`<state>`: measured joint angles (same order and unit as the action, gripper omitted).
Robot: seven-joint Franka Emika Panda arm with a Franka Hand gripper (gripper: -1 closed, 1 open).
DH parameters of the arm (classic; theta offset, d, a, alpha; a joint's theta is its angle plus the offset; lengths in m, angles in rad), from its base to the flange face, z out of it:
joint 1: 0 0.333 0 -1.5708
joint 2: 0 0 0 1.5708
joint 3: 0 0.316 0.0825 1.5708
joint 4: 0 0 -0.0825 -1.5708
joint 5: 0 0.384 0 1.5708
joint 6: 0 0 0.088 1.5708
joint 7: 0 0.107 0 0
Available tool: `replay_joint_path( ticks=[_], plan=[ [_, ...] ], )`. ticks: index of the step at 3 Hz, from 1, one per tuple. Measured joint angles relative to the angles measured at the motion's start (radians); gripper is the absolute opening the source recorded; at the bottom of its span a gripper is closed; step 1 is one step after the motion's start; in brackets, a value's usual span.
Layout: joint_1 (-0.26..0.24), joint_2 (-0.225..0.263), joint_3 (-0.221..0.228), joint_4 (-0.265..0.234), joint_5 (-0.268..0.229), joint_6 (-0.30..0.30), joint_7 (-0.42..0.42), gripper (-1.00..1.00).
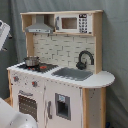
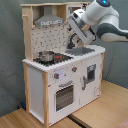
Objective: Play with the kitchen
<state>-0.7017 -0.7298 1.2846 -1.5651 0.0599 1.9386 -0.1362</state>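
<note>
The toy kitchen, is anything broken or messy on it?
No, nothing stands out. The kitchen stands straight, its doors look shut, and a small pot sits upright on the hob. The sink shows no spill.

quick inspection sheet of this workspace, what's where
surface: wooden tabletops under the kitchen, seen in the second exterior view
job's things: toy kitchen upright; small pot on the hob; sink with black tap; microwave and hood up top; oven door closed
clutter: nothing seen
grippers: arm reaches over the sink side in the second exterior view; gripper visible in front of the backsplash
cables: nothing seen
surroundings: grey curtain behind the kitchen
</note>
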Motion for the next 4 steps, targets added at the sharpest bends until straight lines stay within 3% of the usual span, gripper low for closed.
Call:
replay_joint_path(
  ticks=[1,3,4],
  plan=[
    [-0.045,0.07,0.06,0.072,0.014,-0.041,0.001,1.0],
    [-0.126,0.164,0.178,0.166,0.022,-0.109,0.006,1.0],
    [-0.189,0.214,0.258,0.208,0.027,-0.139,0.006,1.0]
  ],
)
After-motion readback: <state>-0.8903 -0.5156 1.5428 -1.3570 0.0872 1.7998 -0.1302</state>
